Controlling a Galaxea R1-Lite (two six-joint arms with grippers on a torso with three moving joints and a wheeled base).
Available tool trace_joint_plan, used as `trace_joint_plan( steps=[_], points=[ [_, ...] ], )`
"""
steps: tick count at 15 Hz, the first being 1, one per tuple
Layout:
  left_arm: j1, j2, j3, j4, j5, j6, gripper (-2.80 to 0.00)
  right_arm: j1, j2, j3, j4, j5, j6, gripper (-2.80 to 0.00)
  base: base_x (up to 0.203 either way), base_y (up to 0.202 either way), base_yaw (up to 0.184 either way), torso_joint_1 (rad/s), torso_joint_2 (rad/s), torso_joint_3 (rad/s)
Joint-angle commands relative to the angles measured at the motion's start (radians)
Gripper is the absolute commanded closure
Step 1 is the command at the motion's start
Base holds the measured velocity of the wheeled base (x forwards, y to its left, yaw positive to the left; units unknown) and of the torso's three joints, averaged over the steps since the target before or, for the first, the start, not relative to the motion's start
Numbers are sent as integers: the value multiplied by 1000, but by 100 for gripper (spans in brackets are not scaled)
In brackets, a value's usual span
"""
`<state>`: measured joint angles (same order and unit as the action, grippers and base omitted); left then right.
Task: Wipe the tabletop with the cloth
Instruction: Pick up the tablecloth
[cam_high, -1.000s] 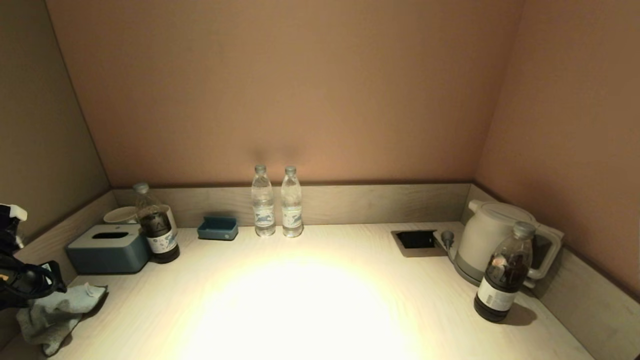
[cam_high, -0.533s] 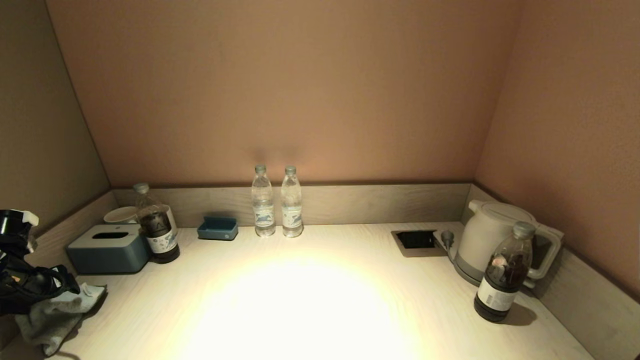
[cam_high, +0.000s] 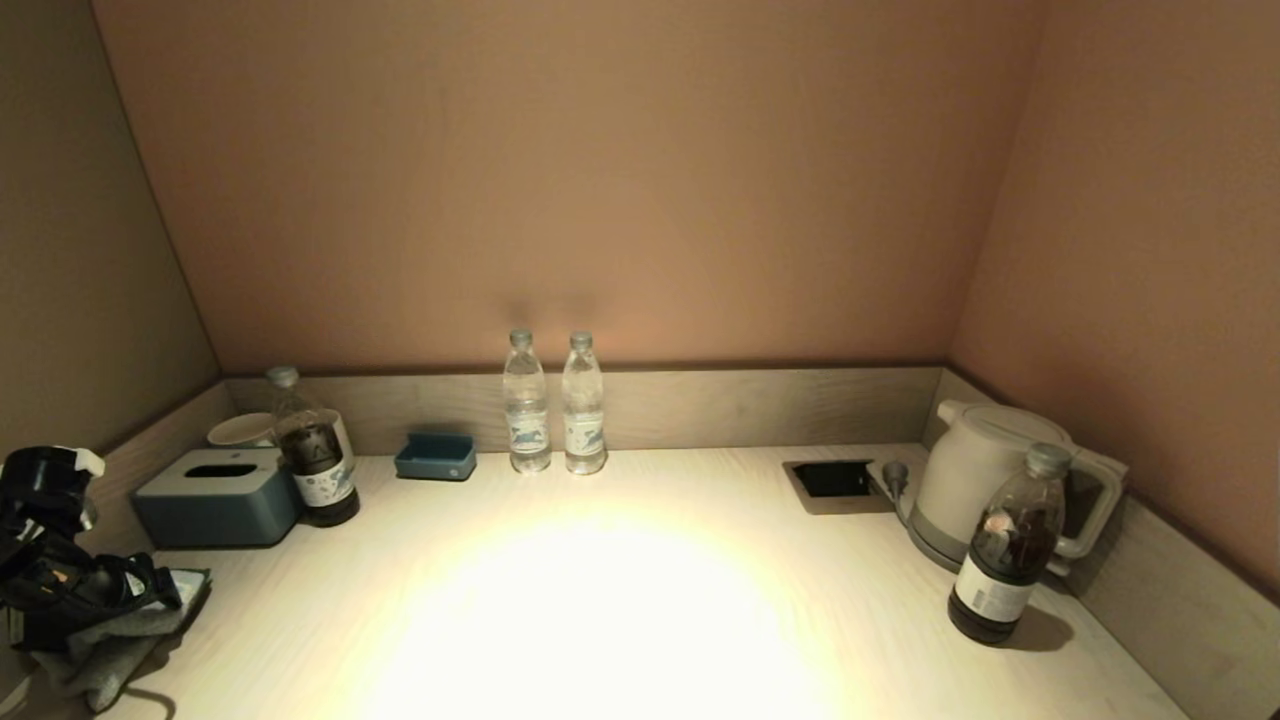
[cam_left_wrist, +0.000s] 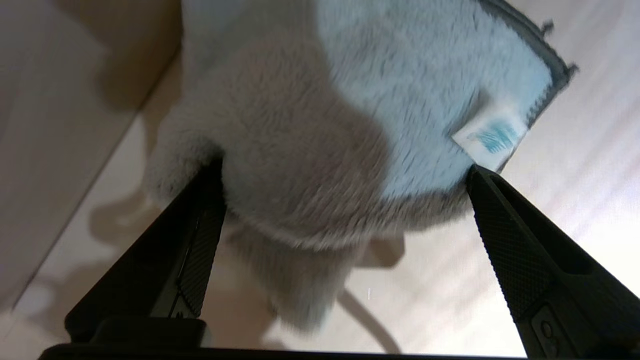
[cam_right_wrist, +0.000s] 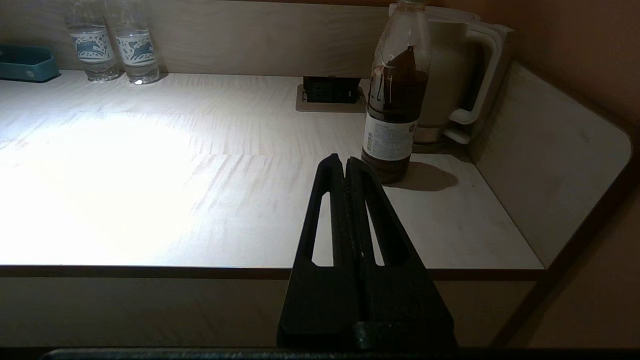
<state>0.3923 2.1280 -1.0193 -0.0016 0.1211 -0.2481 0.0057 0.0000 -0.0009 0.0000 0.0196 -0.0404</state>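
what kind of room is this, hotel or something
Probably a hotel room refreshment counter: a white electric kettle, two clear plastic water bottles against the back panel, and a blue-grey tissue box on a pale wood-grain tabletop set in a walled alcove.

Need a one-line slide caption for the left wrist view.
Open left gripper straddling the fluffy grey-blue microfibre cloth on the pale wooden tabletop, fingers not yet closed.

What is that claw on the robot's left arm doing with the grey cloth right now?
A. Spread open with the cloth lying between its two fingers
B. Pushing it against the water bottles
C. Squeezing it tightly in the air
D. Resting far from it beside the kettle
A: in the left wrist view the left gripper is spread wide, its fingers on either side of the cloth, which lies on the tabletop.
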Motion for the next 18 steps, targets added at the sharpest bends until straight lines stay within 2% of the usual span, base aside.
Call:
trace_joint_plan(
  steps=[1, 3, 4, 5, 12, 15, 18],
  points=[
    [0, 36, 16, -64, 3, 0, -280, 0, 0, -1, 0, 0, -1, 0, 0, 0, 0, 0, 0, 0],
    [0, 43, 32, -93, 3, 0, -280, 0, 0, -1, 0, 0, 1, 0, 0, 0, 0, 0, 0, 0],
    [0, 43, 32, -96, 2, -1, -170, 0, 0, 1, 0, 0, 1, 0, 0, 0, 0, 0, 0, 0],
    [0, 43, 31, -100, 2, -2, 0, 0, 0, 1, 0, 0, 1, 0, 0, 0, 0, 0, 0, 0],
    [-6, -22, 52, -96, -5, -8, 0, 0, 0, -1, 0, 0, 1, 0, 0, 0, 0, 0, 0, 0],
    [-27, -127, 94, -100, -10, -11, 0, 0, 0, -1, 0, 0, -1, 0, 0, 0, 0, 0, 0, 0],
    [-83, -266, 133, -101, -36, -34, 0, 0, 0, 0, 0, 0, 1, 0, 0, 0, 0, 0, 0, 0]
  ],
)
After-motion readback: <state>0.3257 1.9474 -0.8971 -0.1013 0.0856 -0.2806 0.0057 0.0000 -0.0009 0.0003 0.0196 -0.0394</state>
